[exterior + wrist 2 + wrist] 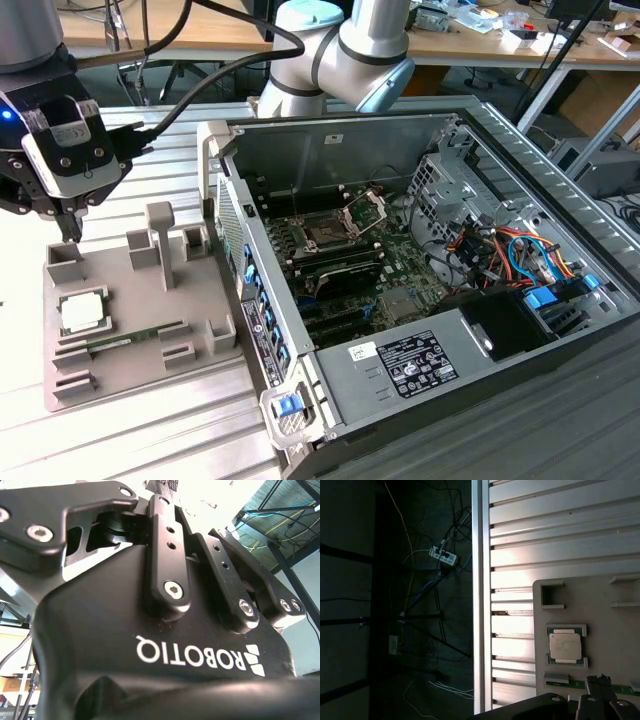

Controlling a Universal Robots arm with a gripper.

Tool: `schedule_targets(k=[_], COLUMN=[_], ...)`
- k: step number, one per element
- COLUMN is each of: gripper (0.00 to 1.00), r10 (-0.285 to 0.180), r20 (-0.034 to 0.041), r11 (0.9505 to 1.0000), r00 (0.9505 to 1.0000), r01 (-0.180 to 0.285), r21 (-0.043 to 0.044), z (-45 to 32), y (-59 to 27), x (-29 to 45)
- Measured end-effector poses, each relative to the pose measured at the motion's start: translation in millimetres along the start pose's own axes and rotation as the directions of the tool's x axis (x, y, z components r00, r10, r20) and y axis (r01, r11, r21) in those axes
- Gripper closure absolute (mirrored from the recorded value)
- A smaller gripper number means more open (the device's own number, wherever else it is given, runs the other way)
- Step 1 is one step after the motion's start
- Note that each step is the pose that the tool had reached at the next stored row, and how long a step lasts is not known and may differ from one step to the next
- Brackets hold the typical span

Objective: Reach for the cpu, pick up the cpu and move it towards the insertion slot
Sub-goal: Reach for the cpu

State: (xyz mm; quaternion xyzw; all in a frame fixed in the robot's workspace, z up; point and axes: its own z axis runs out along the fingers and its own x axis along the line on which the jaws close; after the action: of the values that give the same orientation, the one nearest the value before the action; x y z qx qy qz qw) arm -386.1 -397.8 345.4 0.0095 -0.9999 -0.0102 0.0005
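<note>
We're looking at the gripper hanging over the far corner of the grey fixture tray, tips pointing straight down. The cpu lies flat below it in its square nest, nearer the tray's front edge than the tips are. So from the gripper the chip is down and a short way off to one side, near but clearly apart, with nothing touching.

In the first wrist view we catch the cpu again, pale metal top facing up, just beyond the fingertips. The chip is square, so we read no long axis on it. The long thing here is the green memory stick lying just past the cpu from the gripper, and we'd judge that the one to stay clear of.

As for the jaws, in the exterior view the links run down to a single narrow point. We call them pressed together and holding nothing.

The insertion slot sits well apart from the gripper, inside the open computer case, towards the exterior view's right.
</note>
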Motion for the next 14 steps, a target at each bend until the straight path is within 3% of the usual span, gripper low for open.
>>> schedule_targets(k=[14], gripper=[0.9], r10=[0.0], r20=[0.0], r11=[1.0], r00=[1.0], r01=[0.0], r21=[0.0021], z=[3.1], y=[-0.1], x=[0.0])
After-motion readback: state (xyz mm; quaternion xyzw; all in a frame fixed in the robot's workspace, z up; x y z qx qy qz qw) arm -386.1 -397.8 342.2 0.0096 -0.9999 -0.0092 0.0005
